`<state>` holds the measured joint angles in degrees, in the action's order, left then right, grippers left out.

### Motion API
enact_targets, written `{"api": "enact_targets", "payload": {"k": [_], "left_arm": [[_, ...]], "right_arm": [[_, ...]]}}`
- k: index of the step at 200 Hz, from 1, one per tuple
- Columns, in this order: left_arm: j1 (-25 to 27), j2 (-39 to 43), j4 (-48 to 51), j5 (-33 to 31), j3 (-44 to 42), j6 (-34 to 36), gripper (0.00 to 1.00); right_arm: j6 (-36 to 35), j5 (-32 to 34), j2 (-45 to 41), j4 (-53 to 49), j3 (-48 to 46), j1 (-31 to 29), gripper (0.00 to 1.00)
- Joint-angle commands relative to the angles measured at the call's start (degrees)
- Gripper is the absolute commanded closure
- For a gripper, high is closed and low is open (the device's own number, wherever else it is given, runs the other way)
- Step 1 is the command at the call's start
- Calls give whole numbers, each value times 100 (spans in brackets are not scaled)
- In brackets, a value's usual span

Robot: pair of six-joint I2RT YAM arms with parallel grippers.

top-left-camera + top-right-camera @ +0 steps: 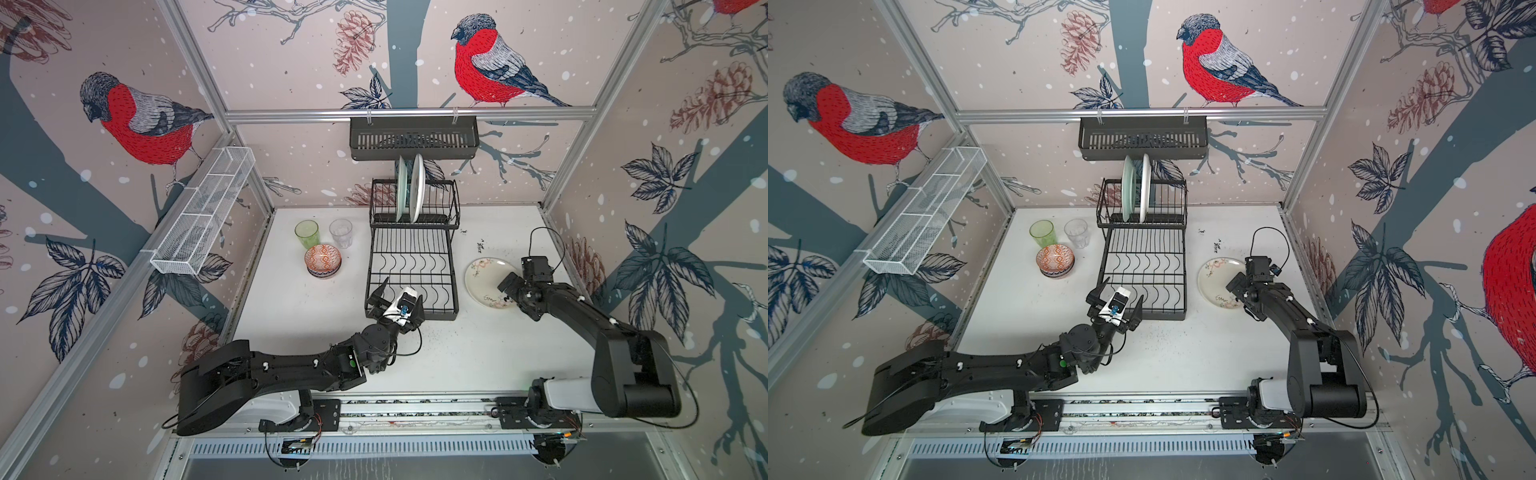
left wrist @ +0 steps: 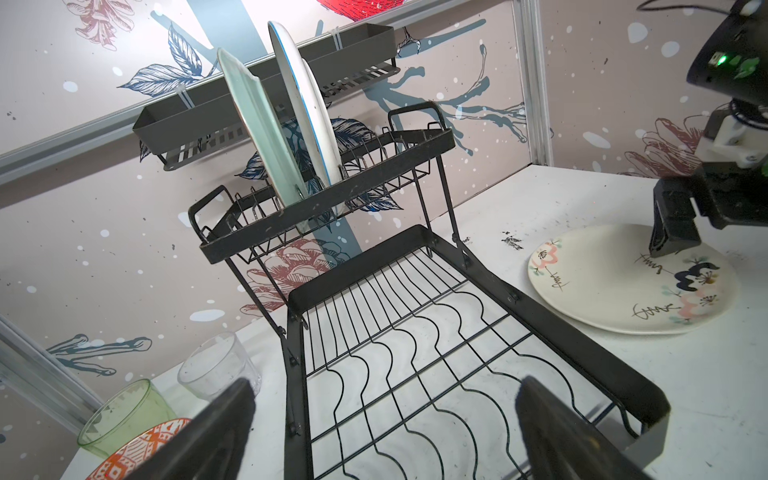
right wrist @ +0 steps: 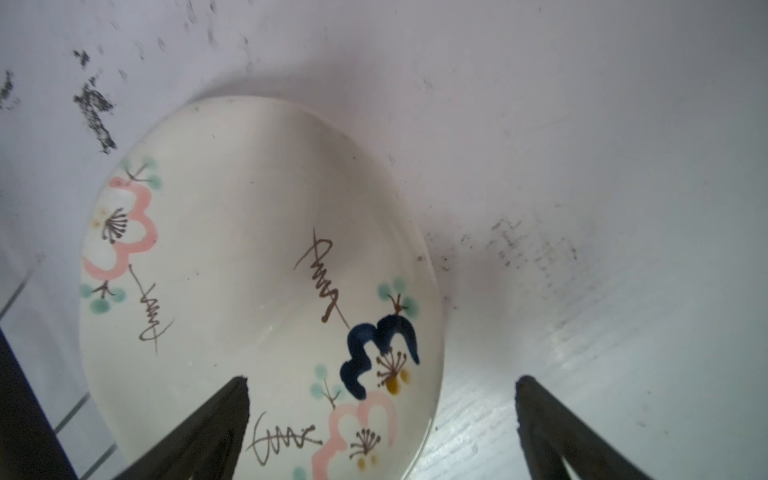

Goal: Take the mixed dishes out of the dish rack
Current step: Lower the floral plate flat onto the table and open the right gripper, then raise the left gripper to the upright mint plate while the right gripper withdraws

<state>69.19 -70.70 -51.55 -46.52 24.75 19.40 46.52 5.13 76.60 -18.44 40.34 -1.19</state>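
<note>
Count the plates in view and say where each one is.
3. The pale mint plate and the white plate stand upright in the raised holder of the dish rack; the flower-painted plate lies flat on the table right of the rack. None appears hidden.

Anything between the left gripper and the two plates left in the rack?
Nothing loose. The left gripper, open, faces the mint plate and white plate across the bare lower grid; only the upper tier's front rail crosses their bottom edges.

bowl stack (image 2: 133, 455) cropped, count unclear
</note>
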Motion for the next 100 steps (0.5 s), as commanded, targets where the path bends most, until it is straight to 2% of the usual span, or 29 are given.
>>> {"api": "enact_targets", "payload": {"k": [1, 53, 100], "left_arm": [[-1, 128, 201, -96, 187, -173, 2], [-2, 595, 123, 94, 48, -393, 2], [0, 336, 303, 126, 474, -605, 2]], "right_arm": [[23, 287, -431, -143, 71, -30, 0], [-45, 417, -1603, -66, -87, -171, 0], [-571, -203, -2138, 102, -85, -180, 0]]}}
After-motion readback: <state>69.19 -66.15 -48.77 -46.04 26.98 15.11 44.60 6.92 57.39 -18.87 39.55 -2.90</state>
